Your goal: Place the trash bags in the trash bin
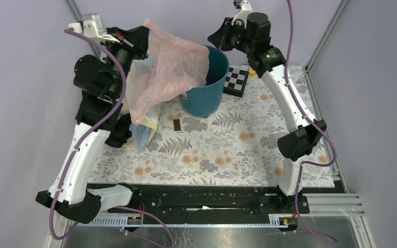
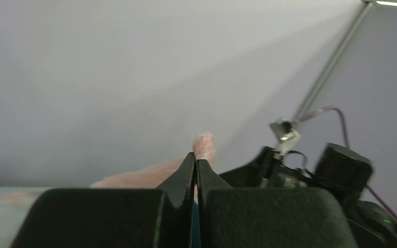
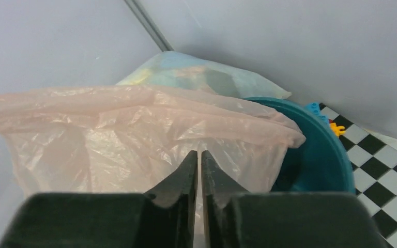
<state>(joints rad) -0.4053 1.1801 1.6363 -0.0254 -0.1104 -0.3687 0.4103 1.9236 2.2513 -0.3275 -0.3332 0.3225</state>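
Grips the pink trash bag (image 1: pixel 173 70) in the left gripper (image 2: pixel 195 157), raised at 11 o'clock in the top view, clenched on a twist of film that pokes up past the tips. Spreads the bag from there toward 3 o'clock, covering the 9 o'clock side of the trash bin (image 1: pixel 212 90) opening. Sets the bin upright at 12 o'clock on the floral table (image 1: pixel 227 150). Presses the right gripper (image 3: pixel 200 155) closed, nothing visible between its tips, high at the bin's 1 o'clock. Shows a heap of pale bags (image 1: pixel 142 121) at the bin's 8 o'clock, under the left arm, and a checkerboard (image 1: pixel 236 81) just beside the bin at 3 o'clock.
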